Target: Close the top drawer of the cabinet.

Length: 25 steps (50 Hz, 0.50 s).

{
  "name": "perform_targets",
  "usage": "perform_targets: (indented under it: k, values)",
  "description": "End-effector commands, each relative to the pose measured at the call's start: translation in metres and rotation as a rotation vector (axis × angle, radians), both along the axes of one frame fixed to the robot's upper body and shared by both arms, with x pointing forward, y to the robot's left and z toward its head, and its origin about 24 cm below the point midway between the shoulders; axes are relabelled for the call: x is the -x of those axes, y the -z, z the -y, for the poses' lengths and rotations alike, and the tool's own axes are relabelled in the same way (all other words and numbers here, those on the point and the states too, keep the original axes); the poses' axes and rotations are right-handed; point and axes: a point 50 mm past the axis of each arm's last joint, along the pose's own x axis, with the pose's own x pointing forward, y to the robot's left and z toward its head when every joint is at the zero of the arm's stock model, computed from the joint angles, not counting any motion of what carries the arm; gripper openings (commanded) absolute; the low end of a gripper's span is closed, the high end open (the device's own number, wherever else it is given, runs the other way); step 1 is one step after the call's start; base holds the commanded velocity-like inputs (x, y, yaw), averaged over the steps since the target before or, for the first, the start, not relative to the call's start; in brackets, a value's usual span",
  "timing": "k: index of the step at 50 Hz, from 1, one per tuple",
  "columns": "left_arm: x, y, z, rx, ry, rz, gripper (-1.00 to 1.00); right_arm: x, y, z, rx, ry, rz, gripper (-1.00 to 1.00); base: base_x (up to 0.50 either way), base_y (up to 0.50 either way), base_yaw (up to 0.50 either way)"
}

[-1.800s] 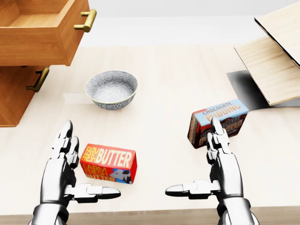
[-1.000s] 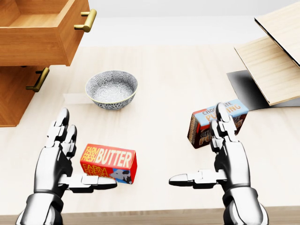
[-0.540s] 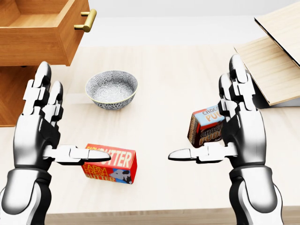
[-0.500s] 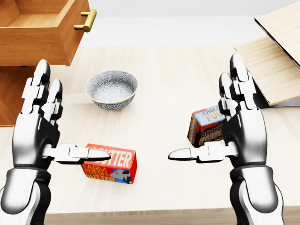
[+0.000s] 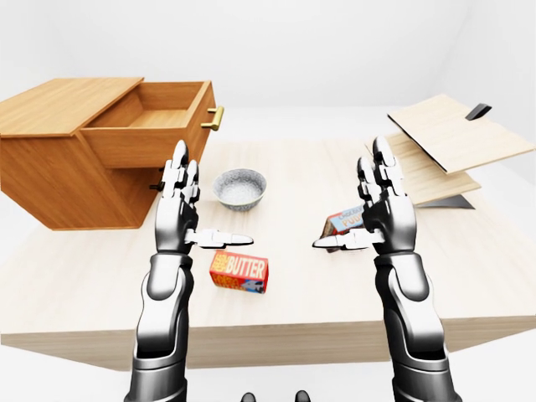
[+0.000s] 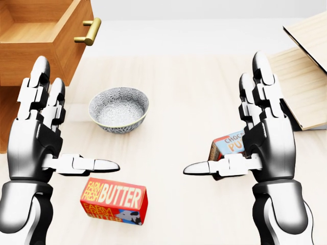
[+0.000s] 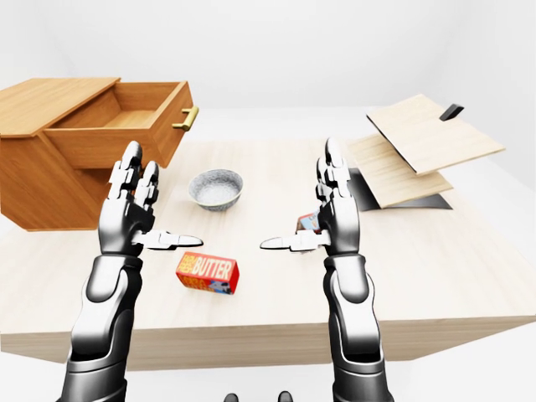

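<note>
The top drawer [image 5: 149, 134] stands pulled out of the cabinet [image 5: 59, 159] at the left-eye view's upper left, its brass handle [image 6: 87, 31] facing the table [image 5: 293, 176]; its inside looks bare. Both hands are raised, palms facing each other, gripping nothing: the left hand [image 6: 38, 135] and right hand [image 6: 265, 132] have fingers straight up and thumbs pointing inward. Between them sit a patterned bowl [image 6: 118, 108], seemingly bare inside, a butter box [image 6: 114, 200] and a pudding box [image 6: 227, 145].

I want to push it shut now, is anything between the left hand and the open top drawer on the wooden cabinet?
Nothing visible. The left hand is raised, open, beside the pulled-out wooden top drawer; its brass handle is unobstructed. The patterned grey bowl sits right of that path.
</note>
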Motion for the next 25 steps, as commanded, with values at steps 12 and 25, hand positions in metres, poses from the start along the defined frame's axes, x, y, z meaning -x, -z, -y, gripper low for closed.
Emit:
perform_targets:
  k: [12, 25]
  values:
    - [0.0004, -0.0012, -0.0012, 0.001, 0.002, 0.005, 1.00, 0.0003, -0.0010, 0.0002, 0.002, -0.004, 0.005, 1.00, 0.34, 0.00, 0.00]
    - [0.0021, -0.0044, -0.0005, 0.002, 0.007, 0.020, 1.00, 0.0012, -0.0032, 0.0014, -0.011, -0.001, 0.014, 1.00, 0.02, 0.00, 0.00]
